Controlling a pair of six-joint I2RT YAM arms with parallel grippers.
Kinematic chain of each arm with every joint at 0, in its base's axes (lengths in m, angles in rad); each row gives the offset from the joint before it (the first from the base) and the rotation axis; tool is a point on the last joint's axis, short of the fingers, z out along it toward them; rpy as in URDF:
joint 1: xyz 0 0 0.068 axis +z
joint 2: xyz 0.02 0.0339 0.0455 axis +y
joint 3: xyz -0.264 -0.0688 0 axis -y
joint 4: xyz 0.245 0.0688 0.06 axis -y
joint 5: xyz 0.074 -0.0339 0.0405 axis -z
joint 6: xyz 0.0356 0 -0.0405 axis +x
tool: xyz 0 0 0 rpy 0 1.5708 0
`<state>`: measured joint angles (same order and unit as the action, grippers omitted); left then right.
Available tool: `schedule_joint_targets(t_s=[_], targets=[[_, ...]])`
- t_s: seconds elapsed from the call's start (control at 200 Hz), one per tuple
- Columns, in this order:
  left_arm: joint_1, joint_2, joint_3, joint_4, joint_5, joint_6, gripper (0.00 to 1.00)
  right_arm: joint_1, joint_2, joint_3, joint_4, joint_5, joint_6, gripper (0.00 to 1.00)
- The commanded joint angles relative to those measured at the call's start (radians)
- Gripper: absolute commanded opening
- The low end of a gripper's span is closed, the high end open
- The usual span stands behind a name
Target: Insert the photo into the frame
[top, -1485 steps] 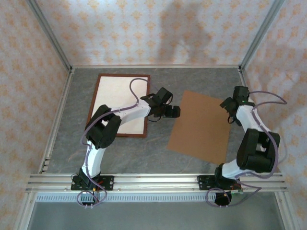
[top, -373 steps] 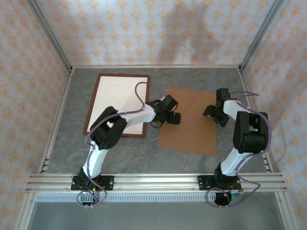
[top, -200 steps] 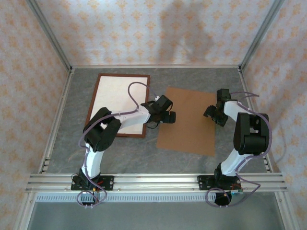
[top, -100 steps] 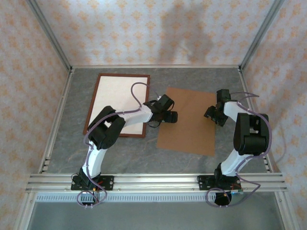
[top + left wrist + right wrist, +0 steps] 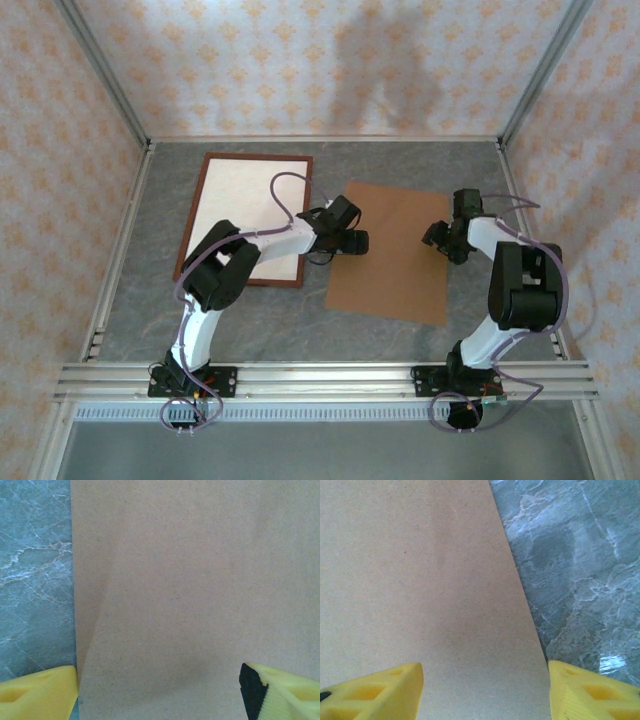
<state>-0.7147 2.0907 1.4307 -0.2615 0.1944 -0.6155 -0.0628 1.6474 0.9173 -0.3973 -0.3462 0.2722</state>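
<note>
Left gripper [image 5: 355, 242] and right gripper [image 5: 440, 240], two in all, both open over one brown board [image 5: 395, 270].
Yellow fingers [image 5: 40, 692] straddle the board's left edge, the other pair its right edge, pinching nothing. One frame [image 5: 255, 156], dark reddish wood around one cream mat [image 5: 245, 200], lies flat on the grey table [image 5: 250, 320], just left of the board.

The large rectangular picture frame [image 5: 258, 155], of thin dark reddish-brown wooden moulding, lies flat on the grey marbled table top [image 5: 300, 325] in the far left area. Its long sides run near to far, slightly slanted. The moulding encloses a plain cream surface [image 5: 240, 200].
</note>
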Motion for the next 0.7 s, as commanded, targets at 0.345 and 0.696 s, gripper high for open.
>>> schedule_joint_targets(t_s=[0.345, 0.696], targets=[[0.081, -0.045, -0.155, 0.2, 0.243, -0.131, 0.83, 0.059, -0.313, -0.132, 0.303, -0.693, 0.207, 0.62], [0.095, -0.054, -0.186, 0.252, 0.292, -0.159, 0.83, 0.143, -0.459, -0.099, 0.402, -0.655, 0.247, 0.6]])
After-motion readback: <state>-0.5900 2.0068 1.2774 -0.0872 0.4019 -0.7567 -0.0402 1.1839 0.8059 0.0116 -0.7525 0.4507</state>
